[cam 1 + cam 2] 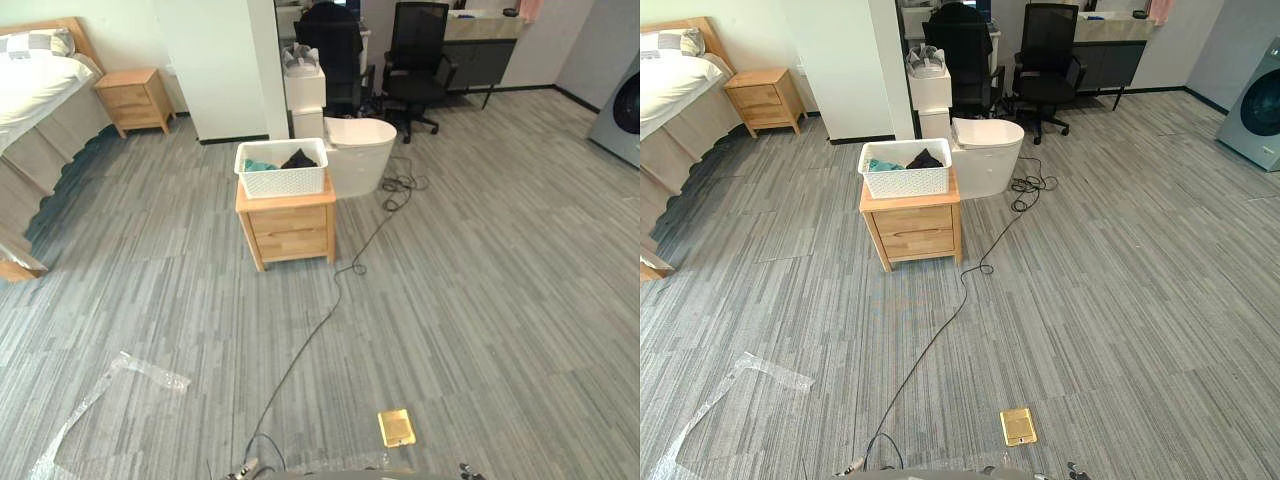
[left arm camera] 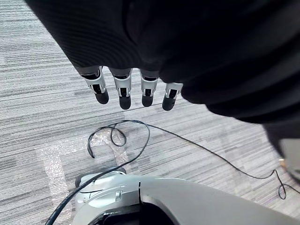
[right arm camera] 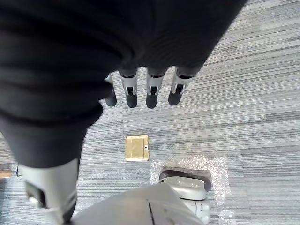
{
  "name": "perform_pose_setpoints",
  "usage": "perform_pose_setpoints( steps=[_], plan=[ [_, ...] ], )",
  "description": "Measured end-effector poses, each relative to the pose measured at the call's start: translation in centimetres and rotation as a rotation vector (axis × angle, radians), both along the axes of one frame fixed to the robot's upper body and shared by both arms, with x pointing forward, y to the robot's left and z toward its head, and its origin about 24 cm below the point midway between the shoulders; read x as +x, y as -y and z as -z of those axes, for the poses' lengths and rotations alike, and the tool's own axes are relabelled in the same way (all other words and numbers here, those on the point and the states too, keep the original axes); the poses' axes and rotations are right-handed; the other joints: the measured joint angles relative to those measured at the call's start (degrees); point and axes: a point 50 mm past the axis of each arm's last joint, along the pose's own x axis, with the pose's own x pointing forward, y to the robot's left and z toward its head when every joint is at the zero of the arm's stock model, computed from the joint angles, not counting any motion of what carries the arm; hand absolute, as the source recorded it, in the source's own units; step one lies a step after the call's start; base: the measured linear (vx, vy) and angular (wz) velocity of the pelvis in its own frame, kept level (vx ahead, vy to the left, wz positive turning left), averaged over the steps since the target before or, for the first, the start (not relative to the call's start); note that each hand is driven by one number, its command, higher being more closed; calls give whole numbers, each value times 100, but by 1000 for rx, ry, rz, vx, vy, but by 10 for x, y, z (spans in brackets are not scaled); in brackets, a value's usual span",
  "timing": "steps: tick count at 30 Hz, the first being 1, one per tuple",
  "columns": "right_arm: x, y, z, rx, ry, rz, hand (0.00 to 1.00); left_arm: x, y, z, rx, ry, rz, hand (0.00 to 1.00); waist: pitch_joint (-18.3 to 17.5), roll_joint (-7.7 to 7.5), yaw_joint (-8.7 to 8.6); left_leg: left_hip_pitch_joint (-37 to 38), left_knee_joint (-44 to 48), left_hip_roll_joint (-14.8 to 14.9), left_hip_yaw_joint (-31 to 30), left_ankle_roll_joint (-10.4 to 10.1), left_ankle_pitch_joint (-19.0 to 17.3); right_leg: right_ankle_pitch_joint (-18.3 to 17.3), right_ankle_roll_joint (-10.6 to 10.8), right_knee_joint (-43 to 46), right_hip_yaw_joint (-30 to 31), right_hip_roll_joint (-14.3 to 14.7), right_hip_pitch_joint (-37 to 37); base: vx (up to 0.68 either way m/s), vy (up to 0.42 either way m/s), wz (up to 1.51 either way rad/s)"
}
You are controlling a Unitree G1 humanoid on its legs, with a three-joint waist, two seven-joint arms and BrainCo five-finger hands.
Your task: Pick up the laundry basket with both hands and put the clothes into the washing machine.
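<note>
A white laundry basket (image 1: 282,168) with teal and black clothes (image 1: 298,159) in it stands on a small wooden nightstand (image 1: 288,226) in the middle of the room, some way ahead of me. The washing machine (image 1: 622,108) stands at the far right edge. My left hand (image 2: 124,91) hangs over the grey floor, its fingers straight and holding nothing. My right hand (image 3: 149,91) hangs the same way, straight-fingered over the floor above a brass floor plate (image 3: 137,148).
A white toilet (image 1: 355,150) stands just right of and behind the nightstand, with black office chairs (image 1: 415,60) beyond. A bed (image 1: 35,90) and a second nightstand (image 1: 135,100) are far left. A thin black cable (image 1: 335,300) crosses the floor. Clear tape (image 1: 110,390) lies lower left.
</note>
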Motion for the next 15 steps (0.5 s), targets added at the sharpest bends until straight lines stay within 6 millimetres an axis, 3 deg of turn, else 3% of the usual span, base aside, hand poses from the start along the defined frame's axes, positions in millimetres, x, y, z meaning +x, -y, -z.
perform_pose_setpoints(
  steps=[1,4,8,15],
  plan=[
    [-4,-3,4,46,5,167,0,0,0,0,-23,50,-152,0,109,-58,-70,273,-154,11,-28,18,43,64,12,-293,-73,-9,346,22,3,19],
    [-3,-7,5,95,34,309,0,2,-4,-2,-30,110,-273,0,79,-14,-62,455,-418,37,2,14,90,147,50,-722,-486,-120,626,78,20,4],
    [7,-12,6,119,68,373,0,15,-3,-1,-40,131,-283,0,88,-61,-69,590,-773,41,73,-5,244,488,71,-1227,-512,-99,804,87,7,-12],
    [20,-15,5,137,100,405,0,37,7,-2,-75,174,-304,0,126,-50,-93,815,-1017,31,147,-12,244,554,180,-1525,-503,-90,1056,92,3,-6]
  ],
)
